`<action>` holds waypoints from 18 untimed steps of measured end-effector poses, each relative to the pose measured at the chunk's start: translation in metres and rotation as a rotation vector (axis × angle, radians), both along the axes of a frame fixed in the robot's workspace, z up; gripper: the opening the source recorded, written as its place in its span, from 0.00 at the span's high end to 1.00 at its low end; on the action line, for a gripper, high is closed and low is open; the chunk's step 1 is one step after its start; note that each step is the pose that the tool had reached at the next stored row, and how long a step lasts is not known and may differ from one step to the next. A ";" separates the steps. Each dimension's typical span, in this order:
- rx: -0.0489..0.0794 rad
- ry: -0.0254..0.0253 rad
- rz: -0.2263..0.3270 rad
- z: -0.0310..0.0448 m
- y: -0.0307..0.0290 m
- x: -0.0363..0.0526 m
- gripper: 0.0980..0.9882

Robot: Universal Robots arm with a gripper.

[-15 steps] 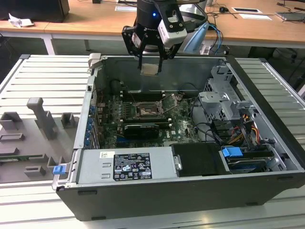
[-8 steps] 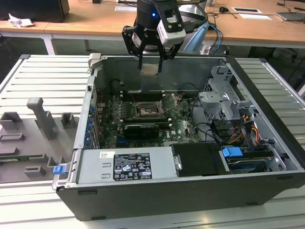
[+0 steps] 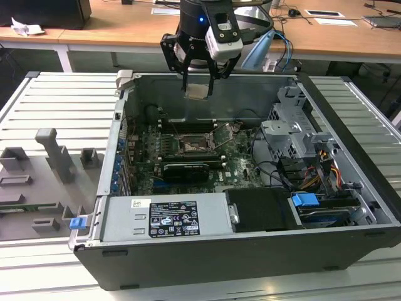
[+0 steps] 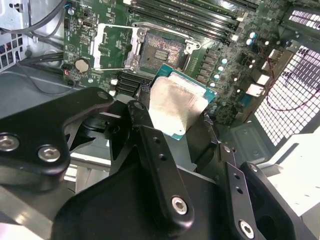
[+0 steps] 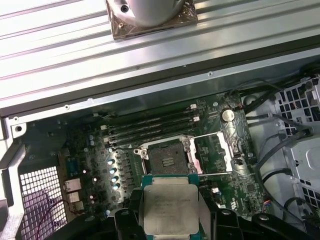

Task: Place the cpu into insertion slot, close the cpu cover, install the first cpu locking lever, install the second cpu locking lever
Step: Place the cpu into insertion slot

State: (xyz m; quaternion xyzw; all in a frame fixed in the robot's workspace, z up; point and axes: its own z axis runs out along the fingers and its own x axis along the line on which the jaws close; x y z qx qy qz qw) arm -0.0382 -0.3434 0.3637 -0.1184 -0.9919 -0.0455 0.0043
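At the exterior view's left, grey plastic fixtures point(image 3: 55, 157) stand on the ribbed metal table point(image 3: 56, 100). Beside them the black tower case point(image 3: 250, 263) lies lidless, its inside open upward. A white-and-black label point(image 3: 166, 217) sits on the silver power supply at the case's near edge; its print is too small to tell.

The arm comes straight down over the case's far wall. Its black gripper point(image 3: 198, 84) pinches the small flat square silvery-grey cpu point(image 3: 197, 92) by opposite edges. The chip is level, higher than the case rim and well apart from the board. In both wrist views the black fingers point(image 4: 150, 135) flank the cpu point(image 4: 177, 107) point(image 5: 170, 205), whose top carries faint print.

Below it, the dark square insertion slot point(image 3: 190, 145) point(image 4: 162, 50) point(image 5: 167, 157) lies uncovered on the green board. It sits between the long black memory slots point(image 3: 194, 125) on its far side and a long black card point(image 3: 186, 170) on its near side.

The thin shiny metal cpu cover point(image 3: 223, 133) point(image 4: 116, 47) point(image 5: 212, 155) is swung open, just beside the slot on the exterior view's right. Further right stand a grey metal drive cage point(image 3: 294, 125) and a blue plastic tab point(image 3: 306, 202).
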 end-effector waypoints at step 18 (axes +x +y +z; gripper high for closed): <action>-0.001 0.0000 -0.060 -0.0031 0.0000 0.0000 0.51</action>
